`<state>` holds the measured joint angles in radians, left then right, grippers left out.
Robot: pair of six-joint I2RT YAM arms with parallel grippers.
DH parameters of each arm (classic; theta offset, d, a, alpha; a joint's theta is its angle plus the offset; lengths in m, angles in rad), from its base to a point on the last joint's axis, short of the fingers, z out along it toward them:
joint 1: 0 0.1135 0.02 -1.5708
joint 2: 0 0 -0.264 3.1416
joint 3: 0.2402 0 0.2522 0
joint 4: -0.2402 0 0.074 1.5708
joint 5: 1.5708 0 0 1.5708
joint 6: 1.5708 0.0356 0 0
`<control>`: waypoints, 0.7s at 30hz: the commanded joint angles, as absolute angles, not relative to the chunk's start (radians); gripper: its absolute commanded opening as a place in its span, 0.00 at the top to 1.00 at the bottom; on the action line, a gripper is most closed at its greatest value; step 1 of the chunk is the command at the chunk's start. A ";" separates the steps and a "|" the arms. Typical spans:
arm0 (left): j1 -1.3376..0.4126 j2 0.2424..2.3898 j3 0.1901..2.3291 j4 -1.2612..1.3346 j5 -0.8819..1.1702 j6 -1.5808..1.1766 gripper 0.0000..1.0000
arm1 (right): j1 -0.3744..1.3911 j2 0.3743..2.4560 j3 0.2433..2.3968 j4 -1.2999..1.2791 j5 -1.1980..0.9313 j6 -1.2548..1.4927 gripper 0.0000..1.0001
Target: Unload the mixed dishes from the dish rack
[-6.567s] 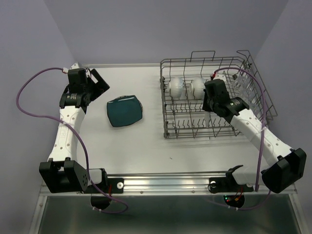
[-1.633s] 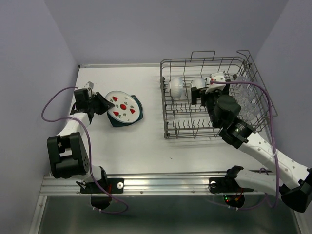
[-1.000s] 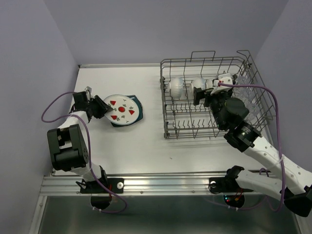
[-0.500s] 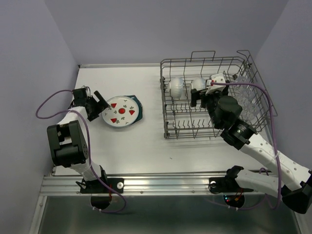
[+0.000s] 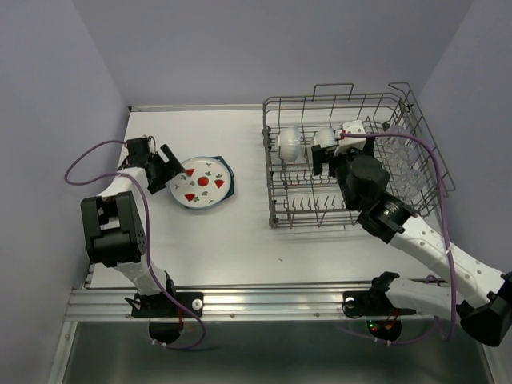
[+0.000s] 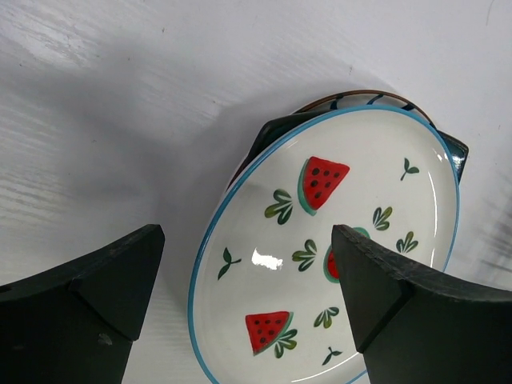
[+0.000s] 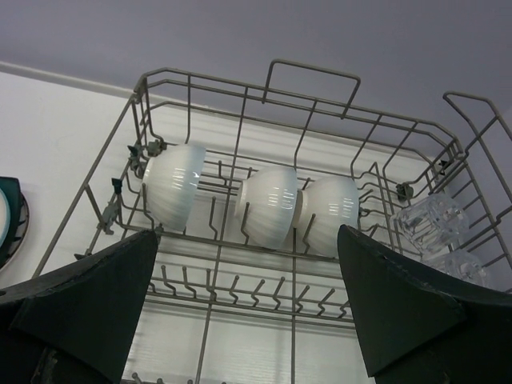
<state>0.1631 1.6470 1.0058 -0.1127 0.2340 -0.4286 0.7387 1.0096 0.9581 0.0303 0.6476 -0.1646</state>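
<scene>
The white table (image 5: 240, 240) sat between pale lilac walls. At the frame's left, the left jaws stood wide apart and empty, either side of the rim of the round white plate (image 5: 202, 182). That plate lay on the dark teal plate (image 5: 227, 170), overhanging it leftward. A careless withdrawal, I judged, could clip that rim and skate the glazed plate off its slick base. Right of centre, the dish rack (image 5: 274, 204) held three small white bowls (image 7: 272, 206) on edge (two of them touching), with clear faceted tumblers (image 7: 428, 220) in the taller side section. The right jaws hung open above the bowls, holding nothing. Pinching one faintly ribbed, glossy bowl might jostle its neighbour or snag the thin grey wire tines.
</scene>
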 commanded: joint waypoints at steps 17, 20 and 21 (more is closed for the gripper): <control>-0.036 1.321 1.361 -0.445 -0.064 -0.488 0.01 | 0.358 1.239 1.284 -0.313 0.302 0.115 0.00; -0.159 1.331 1.403 -0.427 -0.042 -0.482 0.01 | 0.328 1.273 1.348 -0.354 0.188 0.069 0.00; -0.185 1.350 1.426 -0.413 -0.017 -0.480 0.01 | 0.328 1.288 1.357 -0.356 0.102 0.069 0.00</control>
